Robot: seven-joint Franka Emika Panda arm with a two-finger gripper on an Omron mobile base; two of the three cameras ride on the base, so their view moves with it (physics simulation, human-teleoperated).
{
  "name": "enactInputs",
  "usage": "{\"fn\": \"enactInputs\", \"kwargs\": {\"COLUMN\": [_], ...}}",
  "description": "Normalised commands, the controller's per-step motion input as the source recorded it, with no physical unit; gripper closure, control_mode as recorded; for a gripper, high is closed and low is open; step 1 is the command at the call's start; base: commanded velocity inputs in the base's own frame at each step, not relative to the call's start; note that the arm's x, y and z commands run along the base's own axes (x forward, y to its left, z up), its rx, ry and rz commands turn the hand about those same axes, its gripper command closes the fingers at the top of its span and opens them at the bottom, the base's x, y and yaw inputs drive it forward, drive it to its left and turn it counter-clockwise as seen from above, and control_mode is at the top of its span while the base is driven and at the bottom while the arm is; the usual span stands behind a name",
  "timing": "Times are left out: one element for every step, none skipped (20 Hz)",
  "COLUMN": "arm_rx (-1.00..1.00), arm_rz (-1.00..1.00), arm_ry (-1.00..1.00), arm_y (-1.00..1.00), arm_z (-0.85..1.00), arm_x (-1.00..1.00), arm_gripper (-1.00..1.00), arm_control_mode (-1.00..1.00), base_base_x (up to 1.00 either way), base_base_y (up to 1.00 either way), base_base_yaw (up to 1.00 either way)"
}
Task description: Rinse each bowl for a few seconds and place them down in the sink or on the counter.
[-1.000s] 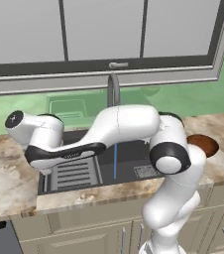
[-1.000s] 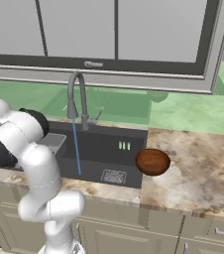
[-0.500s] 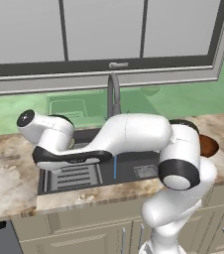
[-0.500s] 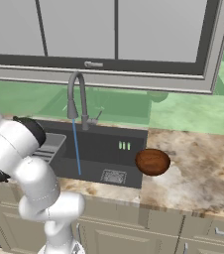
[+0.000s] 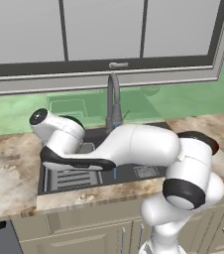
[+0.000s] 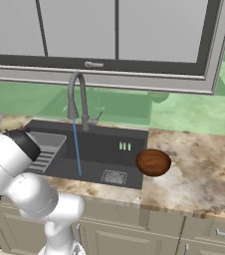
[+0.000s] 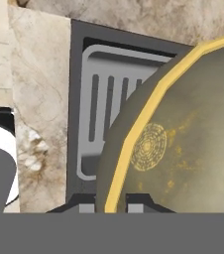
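We count 2 bowls here. The olive-gold bowl [image 7: 183, 144] looms right in front of the hand camera, its yellow rim sweeping from the bottom edge up to the right, a ringed mark on its inner face. The reddish-brown bowl [image 6: 153, 162] sits on the counter [image 6: 199, 169], at the right edge of the sink [image 6: 109, 149], touching the stone and well apart from the arm.

We see 1 sink, 1 grey slotted tray [image 7: 101, 109] in its left end, 1 faucet [image 6: 77, 97] with a thin blue stream of water [image 6: 77, 149] falling into the basin, and 1 arm reaching far left across the basin in the left base view.

Now the claw [image 7: 115, 201]: we see its 2 dark finger tips [image 7: 82, 202] at the bottom of the hand view, standing close together, with the gold rim running down between them. So it is clenched narrow and grasping the olive-gold bowl by its rim. That bowl hangs over the left end of the sink, with the slotted tray behind it and the mottled counter beyond.
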Motion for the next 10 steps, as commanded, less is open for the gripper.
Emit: {"fn": "enactInputs", "kwargs": {"arm_rx": [0.00, 0.00, 0.00, 0.00, 0.00, 0.00, 0.00, 0.00, 0.00, 0.00], "arm_rz": [0.00, 0.00, 0.00, 0.00, 0.00, 0.00, 0.00, 0.00, 0.00, 0.00], "arm_ry": [0.00, 0.00, 0.00, 0.00, 0.00, 0.00, 0.00, 0.00, 0.00, 0.00], "arm_y": [-0.29, -0.28, -0.27, -0.27, -0.27, -0.27, -0.28, -0.28, -0.28, -0.28], "arm_z": [0.00, 0.00, 0.00, 0.00, 0.00, 0.00, 0.00, 0.00, 0.00, 0.00], "arm_x": [0.00, 0.00, 0.00, 0.01, 0.00, 0.00, 0.00, 0.00, 0.00, 0.00], "arm_gripper": [1.00, 1.00, 1.00, 1.00, 1.00, 1.00, 1.00, 1.00, 1.00, 1.00], "arm_control_mode": [-1.00, -1.00, -1.00, -1.00, -1.00, -1.00, -1.00, -1.00, -1.00, -1.00], "base_base_x": [0.00, 0.00, 0.00, 0.00, 0.00, 0.00, 0.00, 0.00, 0.00, 0.00], "base_base_y": [0.00, 0.00, 0.00, 0.00, 0.00, 0.00, 0.00, 0.00, 0.00, 0.00], "base_base_yaw": [0.00, 0.00, 0.00, 0.00, 0.00, 0.00, 0.00, 0.00, 0.00, 0.00]}}
